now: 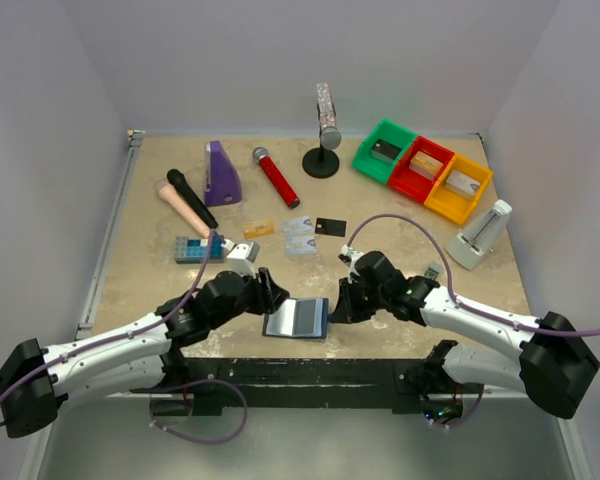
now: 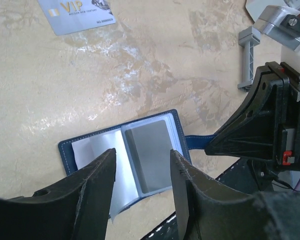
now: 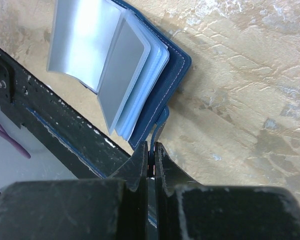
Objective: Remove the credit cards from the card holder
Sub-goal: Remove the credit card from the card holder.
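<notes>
With my right gripper (image 3: 151, 152) clamped only on the snap tab (image 3: 159, 125), I fear the card holder (image 3: 175, 65) swivels once my left gripper (image 2: 142, 156), jaws apart above it, tugs a sleeve (image 2: 150, 140).

The wallet (image 1: 296, 318) is seen as navy outside and pale blue-grey inside; the cards (image 1: 298, 226) are coloured orange-gold, silvery-white and black.
</notes>
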Robot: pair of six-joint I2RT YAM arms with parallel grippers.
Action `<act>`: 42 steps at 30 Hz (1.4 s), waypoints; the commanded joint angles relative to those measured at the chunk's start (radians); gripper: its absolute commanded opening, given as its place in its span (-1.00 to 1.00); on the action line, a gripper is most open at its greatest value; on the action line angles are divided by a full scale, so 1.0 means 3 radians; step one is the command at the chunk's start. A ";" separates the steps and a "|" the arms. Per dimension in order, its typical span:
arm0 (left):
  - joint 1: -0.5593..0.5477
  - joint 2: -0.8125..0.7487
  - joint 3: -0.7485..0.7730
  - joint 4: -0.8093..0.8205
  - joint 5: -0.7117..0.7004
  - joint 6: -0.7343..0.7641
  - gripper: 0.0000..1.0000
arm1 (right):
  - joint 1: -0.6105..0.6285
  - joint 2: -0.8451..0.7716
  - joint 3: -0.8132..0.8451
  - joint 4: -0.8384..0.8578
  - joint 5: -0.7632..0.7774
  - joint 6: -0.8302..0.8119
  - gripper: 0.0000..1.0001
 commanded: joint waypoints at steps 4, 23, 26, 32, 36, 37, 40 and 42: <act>-0.0011 0.0428 0.0463 0.0018 0.0179 0.0334 0.05 | 0.0019 -0.0023 0.0071 0.0020 -0.0028 -0.0047 -1.00; -0.0369 0.1519 0.1118 -0.0478 -0.0137 -0.0024 0.14 | 0.0141 -0.0105 0.0250 -0.0077 -0.0064 -0.0011 -1.00; -0.0400 0.1606 0.1149 -0.0494 -0.0178 -0.0039 0.13 | 0.0157 -0.0105 0.0286 -0.0082 -0.0059 -0.0006 -1.00; -0.0456 0.1616 0.1103 -0.0402 -0.0183 -0.0060 0.14 | 0.0167 -0.0136 0.0296 -0.0098 -0.0049 -0.0006 -1.00; -0.0472 0.1667 0.1113 -0.0361 -0.0137 -0.0039 0.13 | 0.0167 -0.0156 0.0296 -0.0098 -0.0054 -0.0001 -1.00; -0.0482 0.1682 0.1108 -0.0345 -0.0132 -0.0039 0.13 | 0.0167 -0.0166 0.0302 -0.0093 -0.0054 0.0004 -1.00; -0.0502 0.1728 0.1108 -0.0330 -0.0112 -0.0049 0.13 | 0.0167 -0.0207 0.0307 -0.0083 -0.0074 0.0024 -1.00; -0.0502 0.1754 0.1108 -0.0320 -0.0102 -0.0055 0.13 | 0.0167 -0.0217 0.0302 -0.0083 -0.0079 0.0024 -1.00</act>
